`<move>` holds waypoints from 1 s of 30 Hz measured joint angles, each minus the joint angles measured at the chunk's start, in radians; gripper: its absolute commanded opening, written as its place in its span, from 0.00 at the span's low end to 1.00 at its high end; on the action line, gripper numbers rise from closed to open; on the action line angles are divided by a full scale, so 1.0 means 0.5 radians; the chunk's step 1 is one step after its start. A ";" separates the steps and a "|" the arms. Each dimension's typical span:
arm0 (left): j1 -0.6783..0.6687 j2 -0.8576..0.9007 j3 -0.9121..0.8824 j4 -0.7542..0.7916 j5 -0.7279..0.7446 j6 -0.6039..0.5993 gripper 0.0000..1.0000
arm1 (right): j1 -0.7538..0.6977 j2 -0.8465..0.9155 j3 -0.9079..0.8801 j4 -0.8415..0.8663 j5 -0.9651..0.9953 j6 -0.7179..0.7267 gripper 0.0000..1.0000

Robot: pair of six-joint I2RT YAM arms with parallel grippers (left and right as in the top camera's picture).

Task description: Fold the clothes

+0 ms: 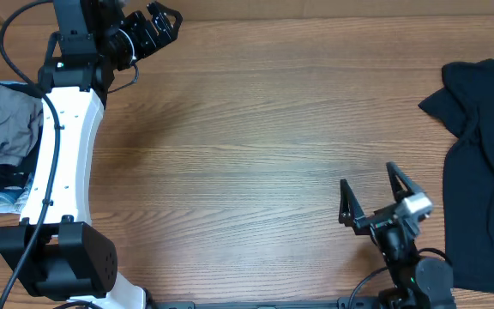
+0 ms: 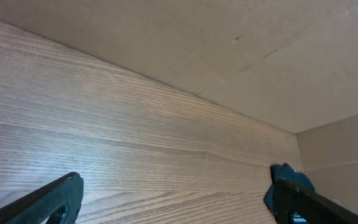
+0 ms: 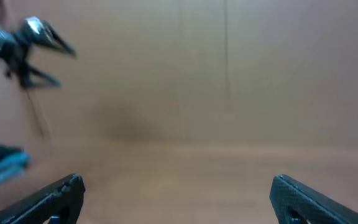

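A dark navy garment [image 1: 485,163] lies crumpled at the table's right edge, partly cut off by the frame. A pile of grey, black and blue clothes [image 1: 3,142] sits at the left edge. My left gripper [image 1: 163,19] is open and empty at the far left back of the table, well away from both. In the left wrist view its fingers [image 2: 178,196] spread wide over bare wood. My right gripper [image 1: 370,190] is open and empty near the front, just left of the navy garment. In the right wrist view its fingers [image 3: 178,198] hold nothing.
The wooden table [image 1: 256,129] stretches between the two clothing piles. A beige back wall [image 2: 241,50] stands close behind my left gripper. The left arm's white link [image 1: 58,154] runs along the left side beside the pile.
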 measured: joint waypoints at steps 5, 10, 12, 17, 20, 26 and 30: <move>0.000 0.000 0.000 0.000 0.000 0.000 1.00 | 0.000 -0.002 0.000 -0.293 0.050 0.002 1.00; 0.000 -0.001 0.000 0.000 0.000 0.000 1.00 | 0.000 -0.002 0.000 -0.328 0.059 0.001 1.00; 0.000 -0.001 0.000 -0.001 0.000 0.000 1.00 | 0.000 -0.002 0.000 -0.328 0.060 0.000 1.00; 0.000 -0.001 0.000 -0.001 0.000 0.000 1.00 | 0.000 -0.002 0.000 -0.329 0.066 0.002 1.00; 0.000 0.000 0.000 -0.001 0.000 0.000 1.00 | 0.000 -0.002 0.000 -0.328 0.066 0.001 1.00; 0.000 0.000 0.000 -0.001 0.000 0.000 1.00 | 0.000 -0.002 0.000 -0.329 0.066 0.000 1.00; 0.000 -0.001 0.000 -0.001 -0.008 0.000 1.00 | 0.000 -0.002 0.000 -0.327 0.066 0.000 1.00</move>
